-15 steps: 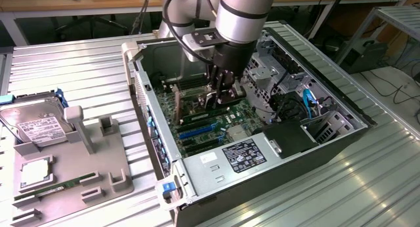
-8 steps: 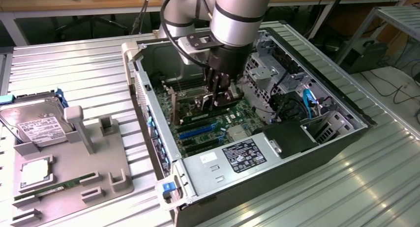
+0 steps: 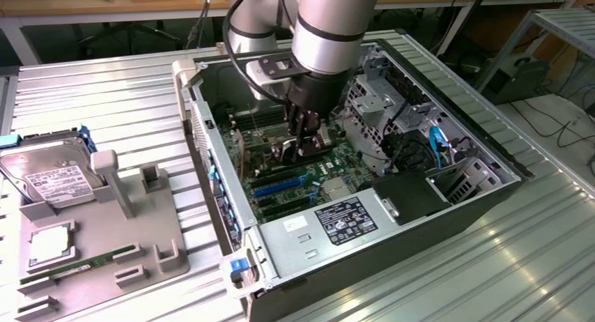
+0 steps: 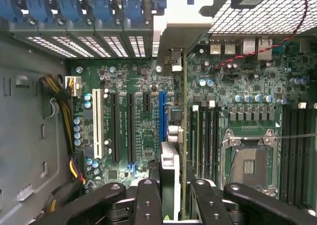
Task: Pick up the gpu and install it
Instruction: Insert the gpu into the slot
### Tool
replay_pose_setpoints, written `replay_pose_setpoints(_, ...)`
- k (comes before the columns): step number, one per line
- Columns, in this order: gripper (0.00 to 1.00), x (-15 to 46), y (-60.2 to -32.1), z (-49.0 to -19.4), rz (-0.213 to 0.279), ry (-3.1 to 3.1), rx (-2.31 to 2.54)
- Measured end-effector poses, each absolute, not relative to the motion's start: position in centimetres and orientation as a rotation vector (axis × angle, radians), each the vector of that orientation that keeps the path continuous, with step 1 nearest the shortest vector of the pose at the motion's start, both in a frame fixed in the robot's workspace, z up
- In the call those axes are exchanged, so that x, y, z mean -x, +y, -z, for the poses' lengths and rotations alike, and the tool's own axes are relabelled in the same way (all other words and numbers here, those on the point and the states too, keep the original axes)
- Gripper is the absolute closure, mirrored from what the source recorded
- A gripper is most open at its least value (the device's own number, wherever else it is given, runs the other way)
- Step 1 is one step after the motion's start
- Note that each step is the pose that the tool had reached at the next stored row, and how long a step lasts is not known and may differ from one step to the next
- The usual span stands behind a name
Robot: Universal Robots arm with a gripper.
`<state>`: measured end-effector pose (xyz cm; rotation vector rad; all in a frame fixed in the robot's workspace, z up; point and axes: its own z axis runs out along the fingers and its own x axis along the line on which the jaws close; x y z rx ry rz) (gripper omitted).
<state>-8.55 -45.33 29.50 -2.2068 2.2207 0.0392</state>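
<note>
Grip confirmed: end effector (image 4: 176, 205) part-closed, fingers (image 4: 148, 205) clamped either side of the graphics card (image 4: 173, 136), held edge-on inside the open computer case (image 3: 391, 266), just beside the blue slot (image 4: 162, 116); upright hold judged to suit pressing into the motherboard (image 4: 138, 136); seating cannot be told

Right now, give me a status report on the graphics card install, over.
Gripper shut on thin gpu card. Card on edge over green motherboard, beside blue slot; seating unclear. Red-black wire apart from it.
</note>
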Motion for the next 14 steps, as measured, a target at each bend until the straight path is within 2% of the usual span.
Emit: replay_pose_setpoints(14,0.72,8.8,-45.7,-26.8,-0.039,2.221,2.207)
